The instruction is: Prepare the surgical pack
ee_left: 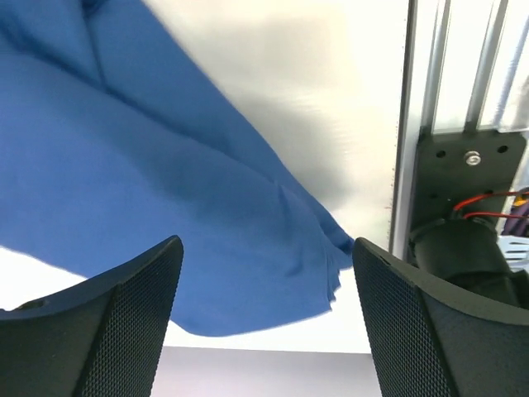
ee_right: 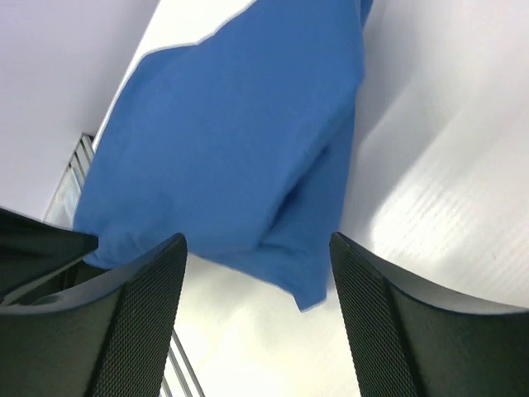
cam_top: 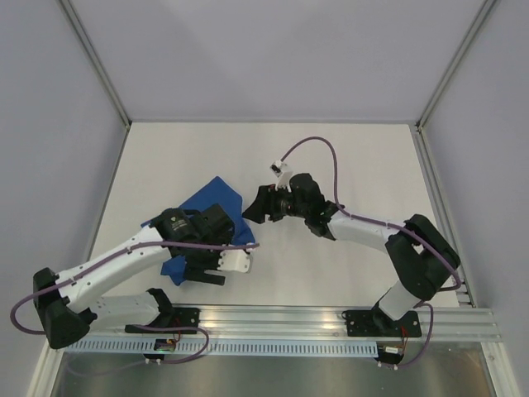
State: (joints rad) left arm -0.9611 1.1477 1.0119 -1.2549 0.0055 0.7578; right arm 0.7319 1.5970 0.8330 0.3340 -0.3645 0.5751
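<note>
The surgical pack (cam_top: 216, 203) is a folded royal-blue drape lying left of the table's middle, its near part hidden under my left wrist. My left gripper (cam_top: 201, 270) hangs over the pack's near edge, fingers apart and nothing between them. In the left wrist view the pack (ee_left: 149, 165) lies beyond the open left gripper (ee_left: 264, 331), with a layered corner toward the right finger. My right gripper (cam_top: 253, 207) stands open just right of the pack. In the right wrist view a pack corner (ee_right: 240, 141) points down between the fingers of the right gripper (ee_right: 258, 322), untouched.
An aluminium rail (cam_top: 331, 318) runs along the near edge and carries both arm bases. It shows in the left wrist view as a rail (ee_left: 430, 124) with a black base mount (ee_left: 471, 165). Grey walls and frame posts (cam_top: 99, 66) enclose the white table (cam_top: 355, 157).
</note>
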